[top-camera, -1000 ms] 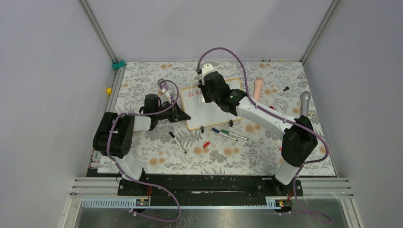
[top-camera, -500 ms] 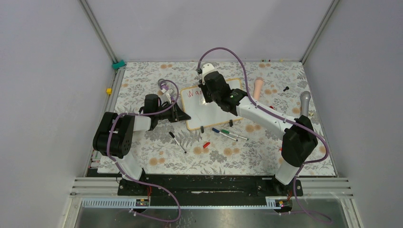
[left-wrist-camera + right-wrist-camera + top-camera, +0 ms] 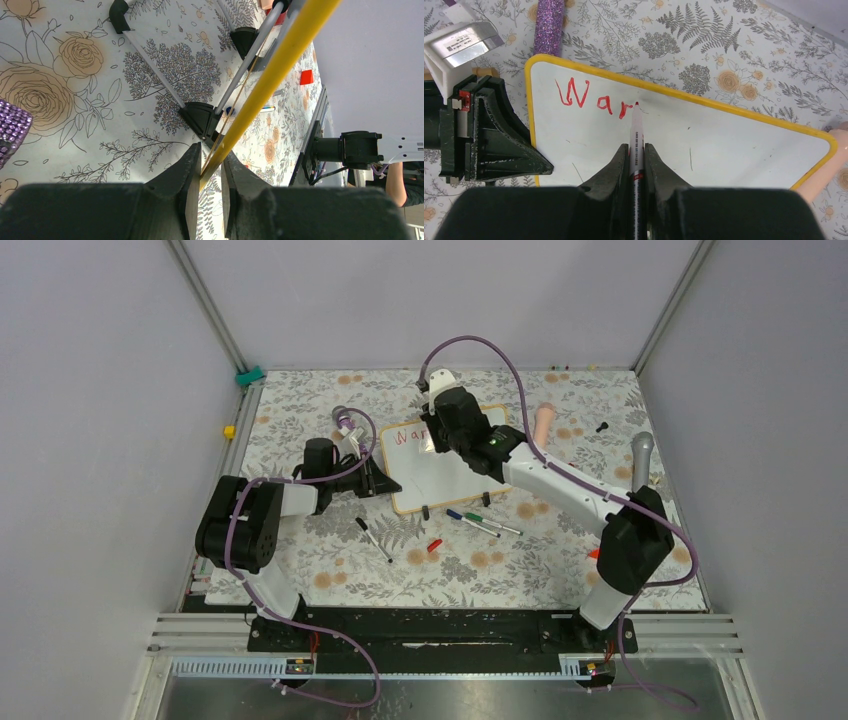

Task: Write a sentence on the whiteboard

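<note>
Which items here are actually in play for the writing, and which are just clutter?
In use: whiteboard, its frame clamped by the left gripper; red marker in the right gripper; red "War" lettering.
Lying about: blue pen; green pen; black pen; purple glitter tube; peach handle; grey-handled tool.

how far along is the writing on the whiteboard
Done: red letters "War" sit near one corner of the whiteboard. In hand: the right gripper holds a red marker, tip just right of the "r", while the left gripper clamps the board's frame edge. Left: the rest of the sentence; most of the board is blank.
</note>
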Controlling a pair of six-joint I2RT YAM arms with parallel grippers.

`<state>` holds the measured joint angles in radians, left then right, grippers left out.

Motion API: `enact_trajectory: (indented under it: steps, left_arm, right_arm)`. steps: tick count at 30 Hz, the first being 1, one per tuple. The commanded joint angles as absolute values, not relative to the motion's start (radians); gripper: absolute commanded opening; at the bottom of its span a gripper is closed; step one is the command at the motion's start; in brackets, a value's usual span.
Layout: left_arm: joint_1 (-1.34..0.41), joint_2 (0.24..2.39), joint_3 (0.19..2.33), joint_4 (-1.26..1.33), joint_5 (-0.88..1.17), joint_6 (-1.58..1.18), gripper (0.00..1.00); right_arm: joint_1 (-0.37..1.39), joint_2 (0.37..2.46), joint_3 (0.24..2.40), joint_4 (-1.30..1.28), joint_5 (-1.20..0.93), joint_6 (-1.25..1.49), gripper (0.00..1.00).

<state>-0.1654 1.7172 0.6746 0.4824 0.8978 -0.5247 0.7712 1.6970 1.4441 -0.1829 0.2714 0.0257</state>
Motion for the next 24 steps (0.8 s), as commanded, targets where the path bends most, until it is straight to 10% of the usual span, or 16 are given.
enact_trajectory:
  steps: [1,24]
  left_arm:
    - [-0.161,1.718,0.679,0.504,0.854,-0.529,0.00]
    - [-0.160,1.717,0.679,0.502,0.852,-0.528,0.00]
  right_arm:
    - [0.758,1.651,1.453,-0.166,0.287,0.006,0.00]
    - [0.745,1.701,1.454,-0.170,0.290,0.021,0.00]
